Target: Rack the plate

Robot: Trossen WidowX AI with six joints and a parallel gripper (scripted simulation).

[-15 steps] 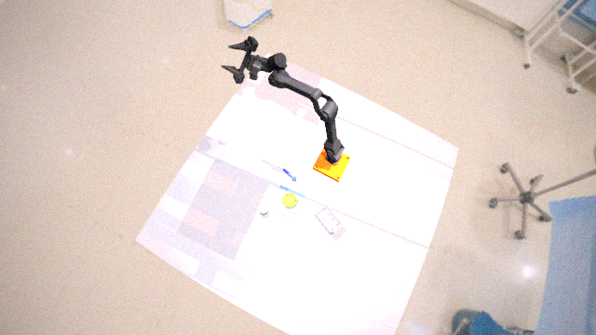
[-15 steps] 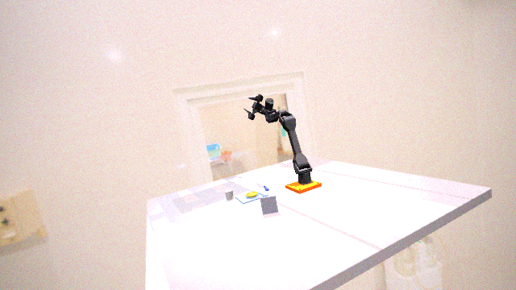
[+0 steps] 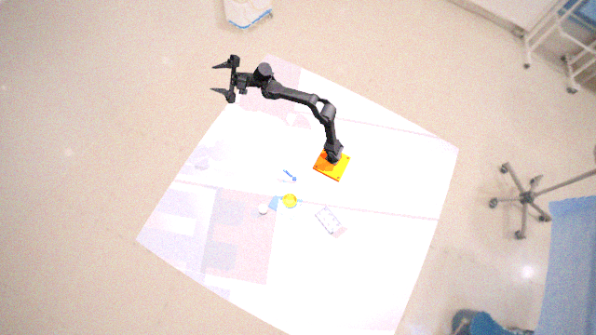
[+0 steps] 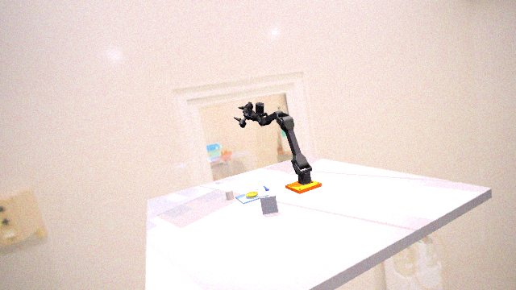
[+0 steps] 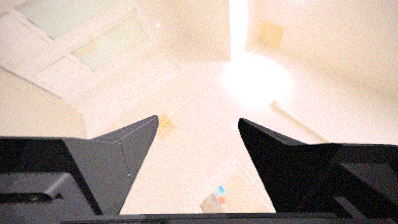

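Note:
A round yellow plate point(image 3: 290, 200) point(image 4: 251, 195) lies flat over a thin blue and white sheet point(image 3: 275, 203) near the middle of the table. A pale, box-like thing point(image 3: 329, 220) point(image 4: 269, 205) stands a little apart from the plate; it may be the dish rack, but its rails and slots are too washed out to tell. My gripper point(image 3: 211, 78) point(image 4: 237, 113) point(image 5: 199, 120) is open and empty. It is high up and far from the plate, out past the table's edge in the top view. The wrist view shows neither plate nor rack.
A small pale cylinder point(image 3: 263, 209) point(image 4: 229, 195) stands beside the plate. A small dark blue item point(image 3: 291, 176) point(image 4: 266, 188) lies between the plate and the arm's orange base point(image 3: 339, 169) point(image 4: 300, 187).

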